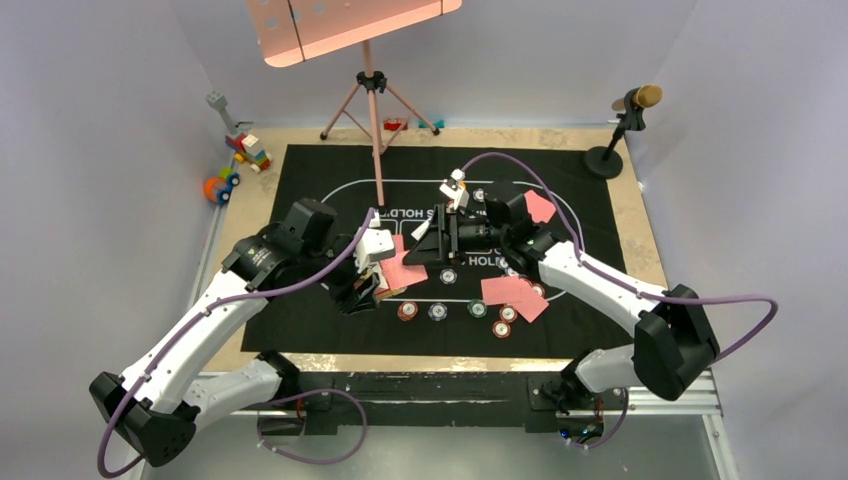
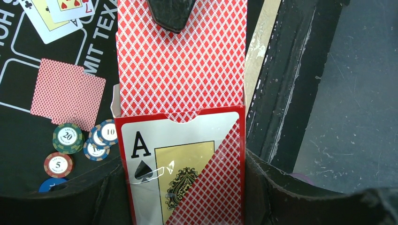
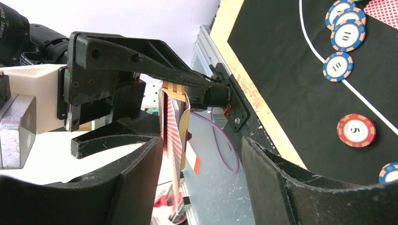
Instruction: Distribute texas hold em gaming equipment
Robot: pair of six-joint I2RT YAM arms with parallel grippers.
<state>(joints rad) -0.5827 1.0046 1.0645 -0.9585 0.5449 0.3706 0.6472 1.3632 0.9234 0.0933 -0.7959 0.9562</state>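
My left gripper (image 2: 185, 176) is shut on the red card box (image 2: 187, 154), which shows an ace of spades. Red-backed cards (image 2: 180, 65) stick up out of its open top. My right gripper (image 3: 202, 145) faces the box with its jaws apart. The cards' edge (image 3: 172, 136) lies against its left finger (image 3: 136, 178), and one black fingertip (image 2: 171, 14) rests on the cards' back. In the top view the left gripper (image 1: 362, 288) and right gripper (image 1: 420, 245) meet over the mat's middle. Chips (image 1: 437, 311) and face-down cards (image 1: 510, 290) lie on the mat.
The black felt mat (image 1: 300, 300) covers the table. A pink stand (image 1: 372, 110) rises at the back centre, a microphone stand (image 1: 610, 150) at the back right, toy blocks (image 1: 245, 152) at the back left. Face-up cards (image 2: 51, 14) and several chips (image 2: 68, 137) lie left of the box.
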